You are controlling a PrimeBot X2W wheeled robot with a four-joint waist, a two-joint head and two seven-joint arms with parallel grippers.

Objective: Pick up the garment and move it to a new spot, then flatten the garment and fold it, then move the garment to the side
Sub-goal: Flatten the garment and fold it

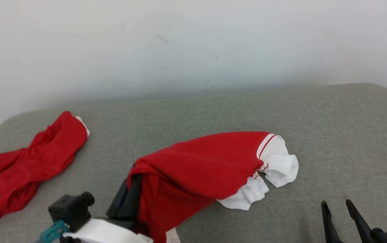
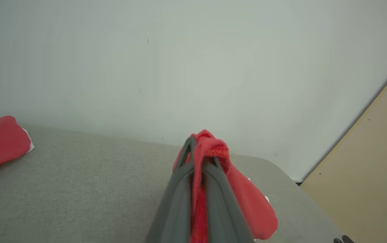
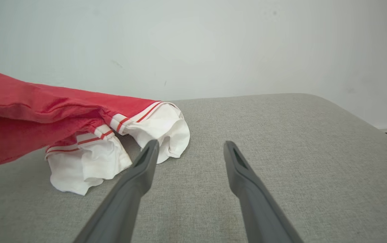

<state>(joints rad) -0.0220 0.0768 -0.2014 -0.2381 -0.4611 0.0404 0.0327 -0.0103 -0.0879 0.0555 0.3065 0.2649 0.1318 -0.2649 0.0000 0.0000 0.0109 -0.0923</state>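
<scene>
1. Two red cloths lie on the grey padded surface (image 1: 315,114). The garment (image 1: 200,165) is near the centre of the head view, running from 7 o'clock toward 3 o'clock. A second red cloth (image 1: 24,165) lies at 9 o'clock, well apart.
2. At 7 o'clock the left gripper (image 2: 201,148) is clamped on a bunch of the garment's red end and holds it raised. The white-hemmed end rests on the surface.
3. At 5 o'clock the right gripper (image 1: 337,204) stands spread and empty, near the white hem.
4. The step in hand looks like the first one, picking up and moving.
5. The next move probably calls for drawing the held red end toward the front edge at 7 o'clock and lowering it. The right gripper would then take the hem to spread it flat.
</scene>
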